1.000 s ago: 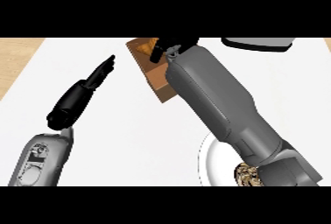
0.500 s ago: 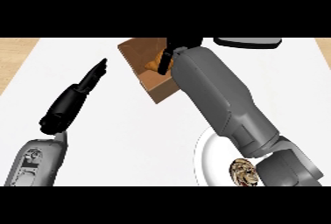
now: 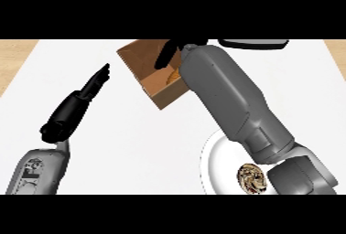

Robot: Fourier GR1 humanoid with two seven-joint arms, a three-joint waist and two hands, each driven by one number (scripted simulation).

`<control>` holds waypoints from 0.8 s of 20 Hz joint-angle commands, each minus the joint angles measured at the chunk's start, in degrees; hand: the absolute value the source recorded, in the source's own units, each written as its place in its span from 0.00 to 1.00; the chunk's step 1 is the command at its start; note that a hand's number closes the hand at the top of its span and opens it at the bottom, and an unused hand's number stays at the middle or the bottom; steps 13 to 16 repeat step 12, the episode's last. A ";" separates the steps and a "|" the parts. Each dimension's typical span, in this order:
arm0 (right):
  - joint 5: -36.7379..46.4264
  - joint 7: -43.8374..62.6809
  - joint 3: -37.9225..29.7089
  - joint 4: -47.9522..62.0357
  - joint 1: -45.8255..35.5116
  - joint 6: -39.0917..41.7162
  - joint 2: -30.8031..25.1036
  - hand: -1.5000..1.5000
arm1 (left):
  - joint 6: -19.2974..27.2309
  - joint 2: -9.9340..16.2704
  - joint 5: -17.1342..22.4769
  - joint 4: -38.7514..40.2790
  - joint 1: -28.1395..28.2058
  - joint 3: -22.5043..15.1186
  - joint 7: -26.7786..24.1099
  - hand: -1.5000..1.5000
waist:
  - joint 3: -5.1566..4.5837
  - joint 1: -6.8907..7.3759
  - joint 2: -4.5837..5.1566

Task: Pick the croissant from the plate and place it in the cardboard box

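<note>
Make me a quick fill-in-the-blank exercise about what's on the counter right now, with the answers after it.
1. The right hand is over the open cardboard ____.
2. The white plate lies at the view's lower ____ side.
3. The left hand has straight fingers and holds ____.
4. A glimpse of the golden croissant shows inside the box, beside the right ____.

Missing words: box; right; nothing; forearm
</note>
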 commanded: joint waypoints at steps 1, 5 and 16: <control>-5.53 -6.71 -7.65 -6.66 1.57 -15.46 0.01 0.00 | -0.34 0.95 -0.05 -0.93 -0.33 0.43 0.42 0.50 | 0.27 -0.03 0.07; -13.33 -9.64 -13.86 -9.76 4.64 -25.57 0.01 0.00 | -0.63 0.61 0.53 -0.31 -0.14 0.60 0.50 0.50 | 0.10 0.14 0.03; -21.47 -25.47 -17.17 -6.73 10.26 -31.03 0.01 0.00 | -1.66 1.93 1.96 1.02 -1.54 3.08 0.86 0.50 | -0.04 -1.24 -0.09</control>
